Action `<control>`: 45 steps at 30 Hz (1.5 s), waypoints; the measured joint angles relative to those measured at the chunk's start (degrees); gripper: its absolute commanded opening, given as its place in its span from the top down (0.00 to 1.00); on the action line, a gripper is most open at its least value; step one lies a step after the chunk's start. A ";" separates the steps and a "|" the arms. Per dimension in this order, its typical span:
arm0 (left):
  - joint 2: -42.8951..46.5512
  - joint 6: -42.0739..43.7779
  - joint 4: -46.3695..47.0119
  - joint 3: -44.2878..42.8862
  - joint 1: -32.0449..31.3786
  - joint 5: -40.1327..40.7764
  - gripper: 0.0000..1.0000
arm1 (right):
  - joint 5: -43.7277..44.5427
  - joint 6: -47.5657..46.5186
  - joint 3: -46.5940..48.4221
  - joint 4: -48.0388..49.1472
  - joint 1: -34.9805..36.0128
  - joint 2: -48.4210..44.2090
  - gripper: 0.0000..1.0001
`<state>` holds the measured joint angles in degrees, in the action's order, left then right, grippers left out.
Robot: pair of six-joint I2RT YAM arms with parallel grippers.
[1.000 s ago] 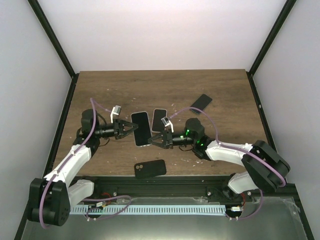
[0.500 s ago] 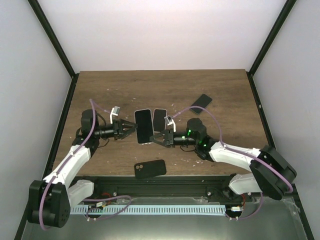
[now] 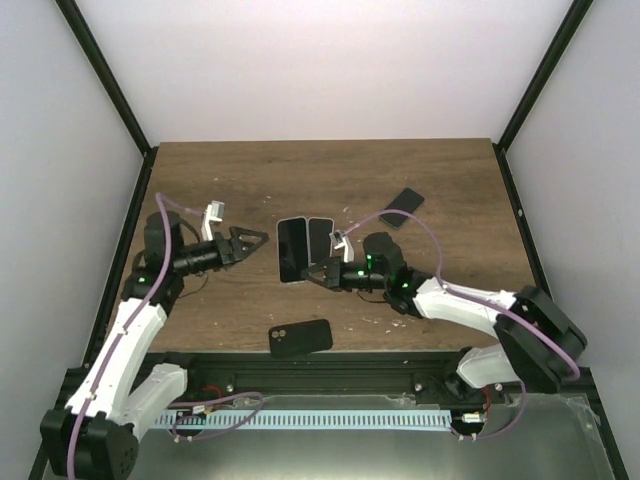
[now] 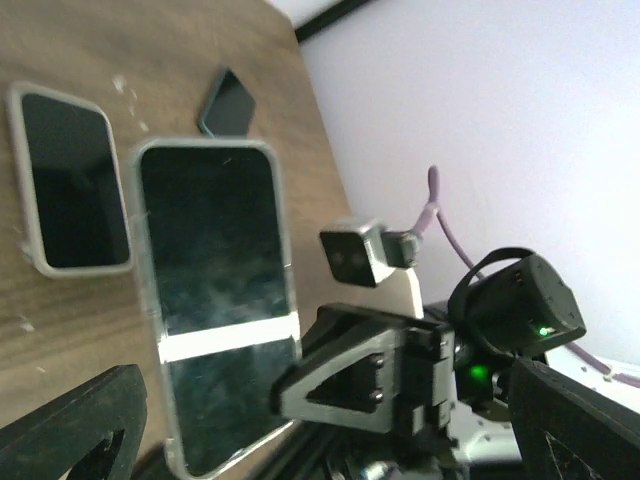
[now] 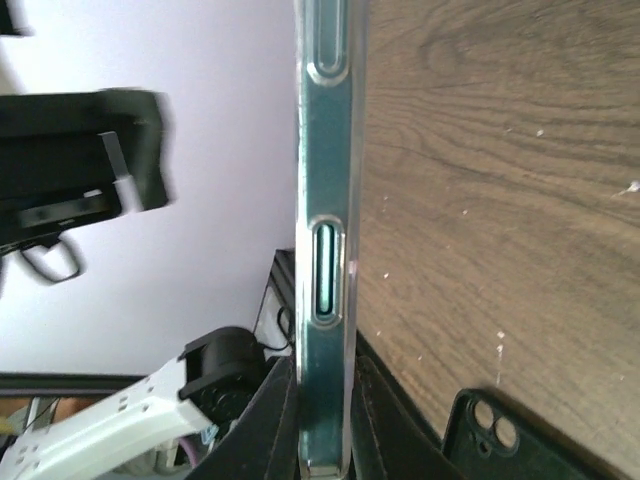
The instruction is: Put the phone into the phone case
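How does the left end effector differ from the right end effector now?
The left end effector is open and holds nothing; the right end effector is shut on the clear-cased phone. The left end effector stands apart from that phone; the right end effector grips its near end. Both point toward the phone.

Overhead overview, close wrist views, sharing phone (image 4: 215, 300)
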<state>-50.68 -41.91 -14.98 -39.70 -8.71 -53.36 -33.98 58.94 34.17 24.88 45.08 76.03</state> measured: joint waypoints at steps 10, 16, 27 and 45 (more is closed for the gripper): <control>10.38 11.54 -17.11 -8.00 0.00 19.17 0.00 | 3.80 1.77 10.45 0.90 0.00 17.70 0.99; 13.20 14.34 -20.90 -7.98 0.00 23.87 0.00 | 6.45 3.96 16.79 1.49 0.00 27.89 0.99; 14.32 17.53 -23.65 -7.74 0.00 26.03 0.00 | 7.19 8.98 22.80 4.17 0.00 40.92 0.96; 10.97 17.22 -23.67 -6.40 0.00 22.03 0.00 | 7.06 7.74 25.29 2.51 0.00 42.91 0.45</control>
<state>-39.70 -24.69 -38.65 -46.11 -8.71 -31.33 -26.92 66.67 59.46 27.40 45.08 118.93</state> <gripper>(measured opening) 0.999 0.471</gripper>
